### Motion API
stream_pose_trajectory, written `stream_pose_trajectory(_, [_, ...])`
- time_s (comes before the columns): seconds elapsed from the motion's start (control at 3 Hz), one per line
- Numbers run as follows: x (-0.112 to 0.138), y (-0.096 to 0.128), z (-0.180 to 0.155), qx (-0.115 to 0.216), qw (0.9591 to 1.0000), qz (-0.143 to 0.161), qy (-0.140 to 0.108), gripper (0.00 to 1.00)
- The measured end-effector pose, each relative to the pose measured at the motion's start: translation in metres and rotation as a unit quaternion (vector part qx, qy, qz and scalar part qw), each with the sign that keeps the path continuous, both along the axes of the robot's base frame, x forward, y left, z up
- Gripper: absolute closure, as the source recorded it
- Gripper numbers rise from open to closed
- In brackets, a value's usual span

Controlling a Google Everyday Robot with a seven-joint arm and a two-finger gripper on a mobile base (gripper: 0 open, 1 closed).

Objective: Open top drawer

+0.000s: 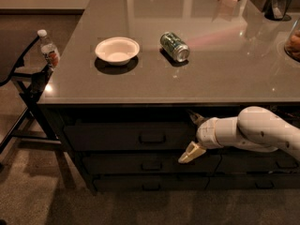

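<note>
The top drawer is the wide dark front just under the countertop, and it stands closed. Its small loop handle sits at the centre. My gripper is at the end of the white arm reaching in from the right. It is level with the top drawer and a short way right of the handle, not touching it. It is open and empty, with one finger pointing up-left and the other down-left.
The grey countertop carries a white bowl and a green can on its side. Two shallower drawers lie below the top one. A black folding stand with a water bottle is at the left.
</note>
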State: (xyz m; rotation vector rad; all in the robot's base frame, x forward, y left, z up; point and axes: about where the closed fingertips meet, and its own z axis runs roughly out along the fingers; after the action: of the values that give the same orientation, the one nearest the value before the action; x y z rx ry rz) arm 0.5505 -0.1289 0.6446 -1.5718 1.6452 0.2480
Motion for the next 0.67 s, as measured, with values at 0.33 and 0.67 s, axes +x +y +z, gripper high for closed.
stream_pose_trajectory(0.33, [0.0, 0.0001, 0.0, 0.0, 1.0, 0.0, 0.0, 0.18])
stream_pose_trajectory(0.67, [0.0, 0.0001, 0.0, 0.0, 1.0, 0.0, 0.0, 0.4])
